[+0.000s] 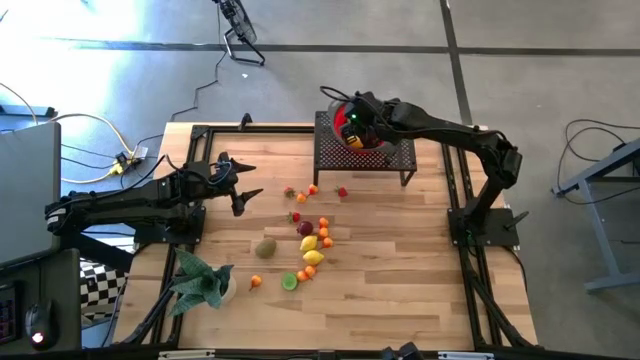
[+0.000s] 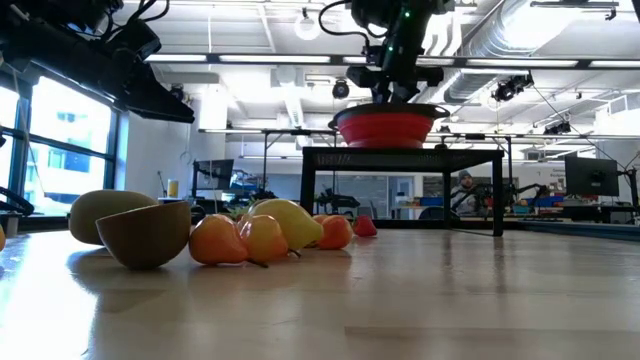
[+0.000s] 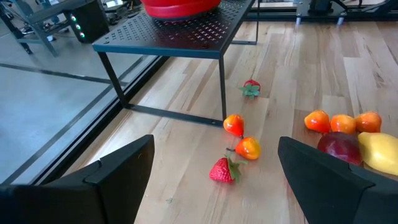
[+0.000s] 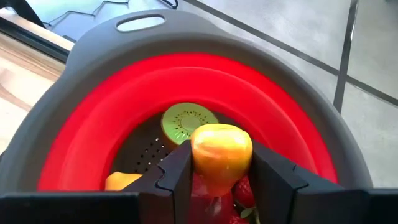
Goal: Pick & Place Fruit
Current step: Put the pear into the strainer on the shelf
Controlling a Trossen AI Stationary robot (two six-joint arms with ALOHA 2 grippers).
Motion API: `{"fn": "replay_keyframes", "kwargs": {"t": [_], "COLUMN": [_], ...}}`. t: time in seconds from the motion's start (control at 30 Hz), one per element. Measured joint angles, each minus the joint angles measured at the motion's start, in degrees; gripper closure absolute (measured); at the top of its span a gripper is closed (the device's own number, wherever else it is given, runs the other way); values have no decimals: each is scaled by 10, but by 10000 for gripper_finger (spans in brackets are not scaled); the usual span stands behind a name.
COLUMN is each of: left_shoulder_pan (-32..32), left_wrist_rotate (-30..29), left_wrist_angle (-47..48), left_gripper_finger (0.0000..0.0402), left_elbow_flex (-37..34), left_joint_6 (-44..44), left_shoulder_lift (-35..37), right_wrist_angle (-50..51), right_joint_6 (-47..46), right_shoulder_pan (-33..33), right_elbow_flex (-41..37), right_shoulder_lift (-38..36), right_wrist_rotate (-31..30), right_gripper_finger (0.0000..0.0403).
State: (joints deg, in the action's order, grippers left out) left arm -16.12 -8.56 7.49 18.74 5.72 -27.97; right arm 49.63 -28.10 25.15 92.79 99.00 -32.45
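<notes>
High view: right gripper (image 1: 352,124) sits over the round red bowl w/ grey rim (image 1: 365,140), which stands on a black perforated metal stand (image 1: 395,158) at the far side of the pale wooden bench (image 1: 400,270). Left gripper (image 1: 243,185) hovers above the bench near its left side, fingers spread, nothing between them. Loose plastic toy fruit (image 1: 310,243) is scattered mid-bench: yellow lemons, small oranges, a dark-red plum, a brown kiwi, strawberries. A green leafy toy plant (image 1: 200,280) lies near the front left.

Low view: bowl seen raised on the stand, right arm coming down onto it; fruit pile in the foreground.

Left wrist view: spread dark fingers (image 3: 118,174) frame a red strawberry (image 3: 224,169) and two small oranges just beyond; plum and lemon off to one side.

Right wrist view: fingers pinching a small glossy yellow-orange fruit (image 4: 221,152) across its middle, held over the bowl; a green cut kiwi slice (image 4: 186,123) and some red pieces already lie inside.

Handling, as a guess: these look like light, hard, smooth plastic, prob. slippery and apt to roll. Best taken across the widest part, fingers square to it; avoid the strawberry's leafy cap and tapered tip.
</notes>
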Motion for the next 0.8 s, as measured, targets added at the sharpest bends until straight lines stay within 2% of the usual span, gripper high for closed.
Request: {"fn": "replay_keyframes", "kwargs": {"t": [0.53, 0.8], "left_shoulder_pan": [0, 0], "left_wrist_rotate": [0, 0], "left_wrist_angle": [0, 0], "left_gripper_finger": [64, 64], "left_elbow_flex": [0, 0], "left_joint_6": [0, 0], "left_shoulder_lift": [0, 0], "right_wrist_angle": [0, -1], "right_joint_6": [-1, -1], "right_shoulder_pan": [0, 1], "right_elbow_flex": [0, 0], "right_shoulder_lift": [0, -1], "right_wrist_rotate": [15, 15], "right_gripper_finger": [274, 235]}}
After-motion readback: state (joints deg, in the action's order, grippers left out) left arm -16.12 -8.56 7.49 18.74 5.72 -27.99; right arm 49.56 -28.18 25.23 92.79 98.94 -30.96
